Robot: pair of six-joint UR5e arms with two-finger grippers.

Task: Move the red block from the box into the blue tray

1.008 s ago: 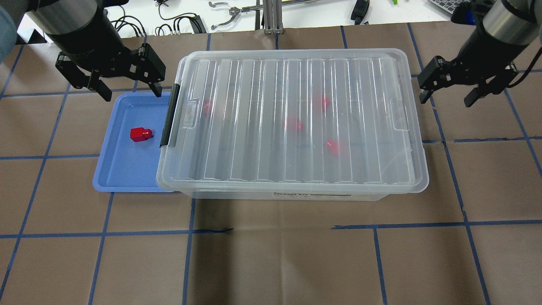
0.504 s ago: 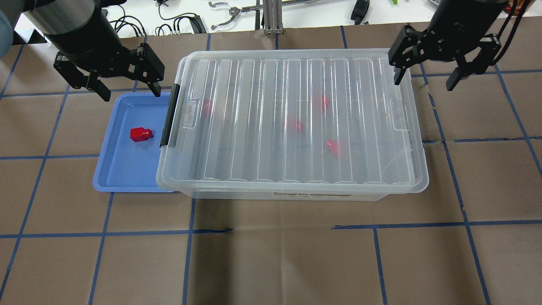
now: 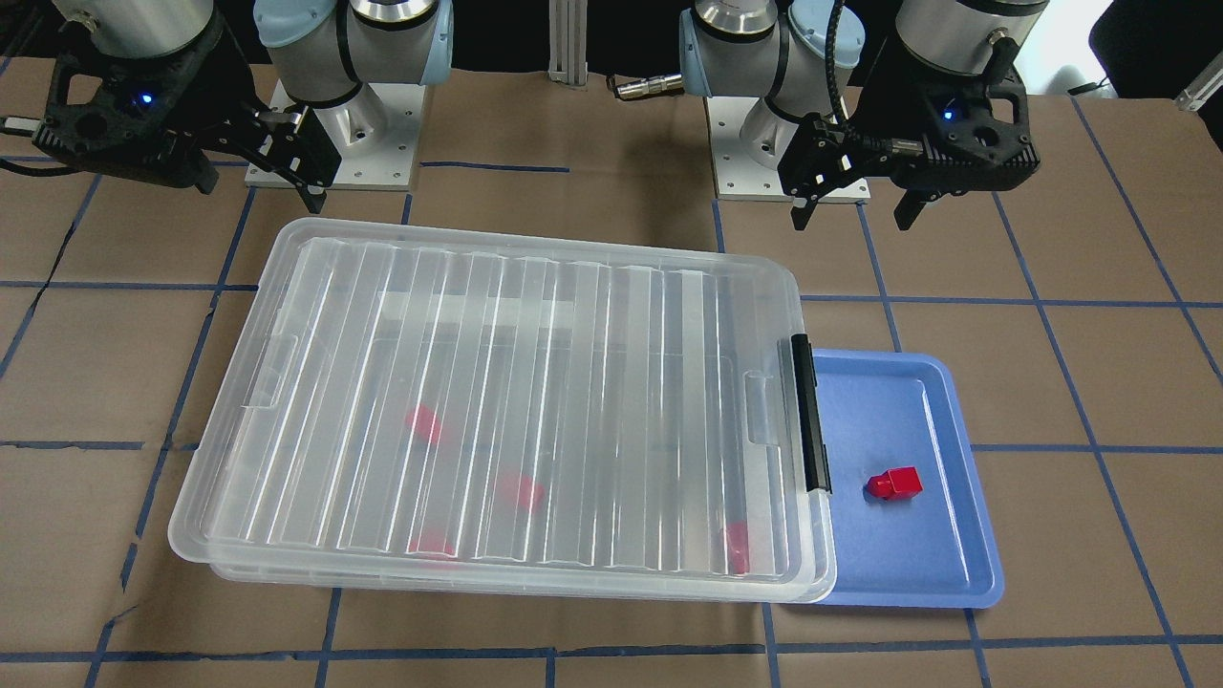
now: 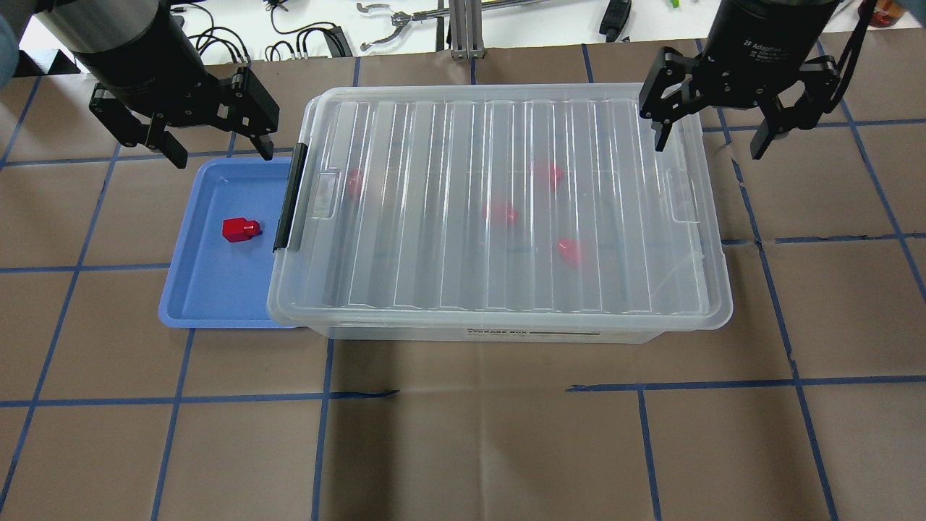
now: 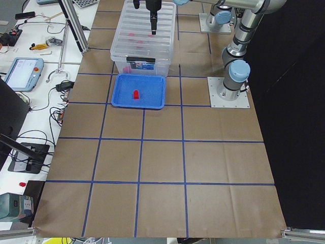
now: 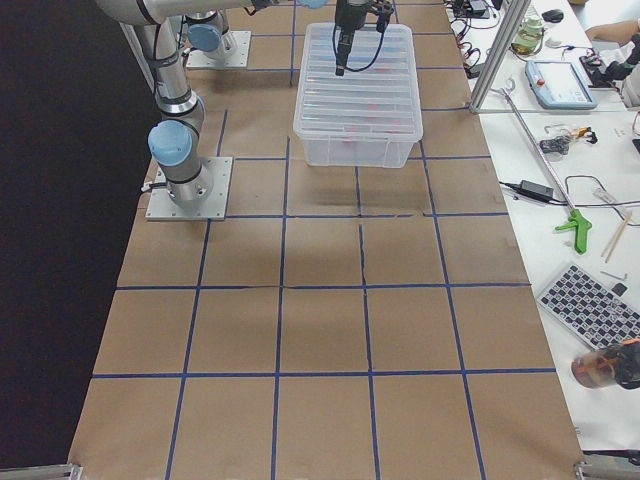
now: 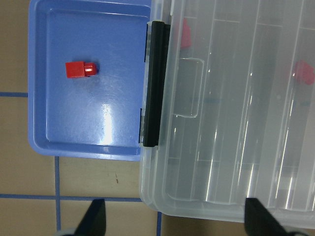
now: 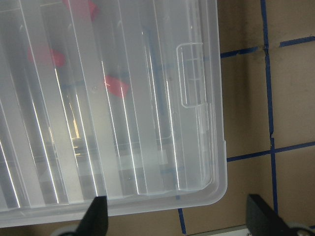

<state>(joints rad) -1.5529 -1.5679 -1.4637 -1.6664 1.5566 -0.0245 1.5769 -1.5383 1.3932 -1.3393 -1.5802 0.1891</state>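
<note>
A red block (image 4: 239, 229) lies in the blue tray (image 4: 210, 289), also in the front view (image 3: 895, 483) and the left wrist view (image 7: 81, 69). Several more red blocks (image 4: 569, 250) show blurred through the shut ribbed lid of the clear box (image 4: 499, 210), whose black latch (image 4: 289, 199) faces the tray. My left gripper (image 4: 217, 148) is open and empty, high over the tray's far edge. My right gripper (image 4: 709, 141) is open and empty, high over the box's far right corner.
The tray's right edge tucks under the box's latch end (image 3: 810, 425). Brown paper with blue tape lines (image 4: 463, 394) covers the table. Cables and tools (image 4: 325, 36) lie on the white bench beyond it. The robot bases (image 3: 783, 162) stand behind the box.
My right gripper has swung left from beyond the box's right end to above its far right corner. My left gripper has stayed still. The blocks, tray and box have not moved.
</note>
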